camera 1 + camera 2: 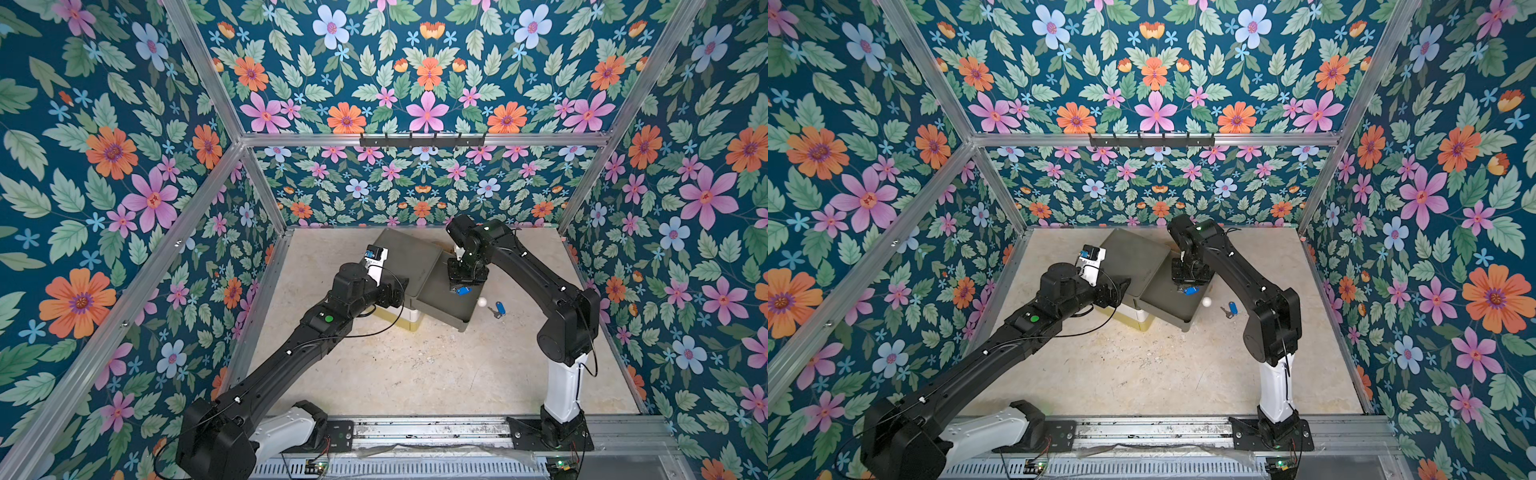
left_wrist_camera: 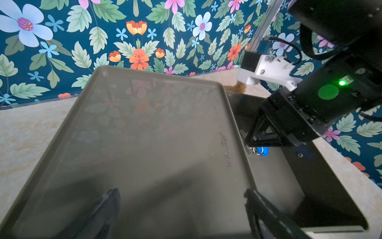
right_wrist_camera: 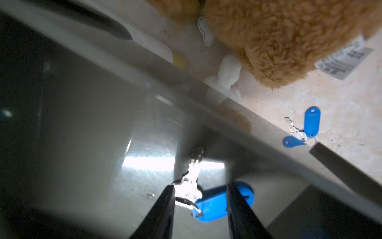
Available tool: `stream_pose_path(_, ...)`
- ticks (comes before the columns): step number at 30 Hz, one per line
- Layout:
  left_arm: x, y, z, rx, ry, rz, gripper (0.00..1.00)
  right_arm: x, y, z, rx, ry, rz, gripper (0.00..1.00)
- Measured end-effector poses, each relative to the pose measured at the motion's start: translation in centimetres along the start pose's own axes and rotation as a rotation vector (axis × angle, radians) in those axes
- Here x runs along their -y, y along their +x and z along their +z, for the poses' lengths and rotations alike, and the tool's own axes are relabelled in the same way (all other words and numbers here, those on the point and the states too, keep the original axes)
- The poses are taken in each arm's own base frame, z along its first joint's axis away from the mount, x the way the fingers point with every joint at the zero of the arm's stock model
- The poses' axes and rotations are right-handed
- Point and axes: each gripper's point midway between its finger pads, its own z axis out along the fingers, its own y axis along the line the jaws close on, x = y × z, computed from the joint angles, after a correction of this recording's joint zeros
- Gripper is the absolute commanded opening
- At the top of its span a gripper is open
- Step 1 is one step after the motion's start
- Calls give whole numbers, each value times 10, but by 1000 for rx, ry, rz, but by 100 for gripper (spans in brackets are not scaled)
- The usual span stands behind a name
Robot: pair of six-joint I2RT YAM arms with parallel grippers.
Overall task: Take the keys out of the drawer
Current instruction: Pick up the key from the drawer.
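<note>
Tan plush toy (image 3: 279, 39) (fuzzy)

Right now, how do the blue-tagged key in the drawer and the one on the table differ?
Small silver drawer key with blue plastic tag lies inside the grey drawer; silver table key with blue tag lies outside it on the beige tabletop. The right pincer straddles the drawer key, jaws open; nothing touches the table key. Both: silver blade, oblong blue tag.
</note>
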Motion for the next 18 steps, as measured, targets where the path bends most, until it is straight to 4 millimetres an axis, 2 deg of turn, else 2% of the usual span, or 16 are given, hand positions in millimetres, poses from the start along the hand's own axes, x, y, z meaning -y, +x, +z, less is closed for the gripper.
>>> stream_pose_path(5,1,2,-5,-1,-8,0,99,0,2,3,-1,1,-5,39)
stream_pose_path(18,-4,13,-14,-8,-29,1,99,-18,15,-6,13,-24,-30,40)
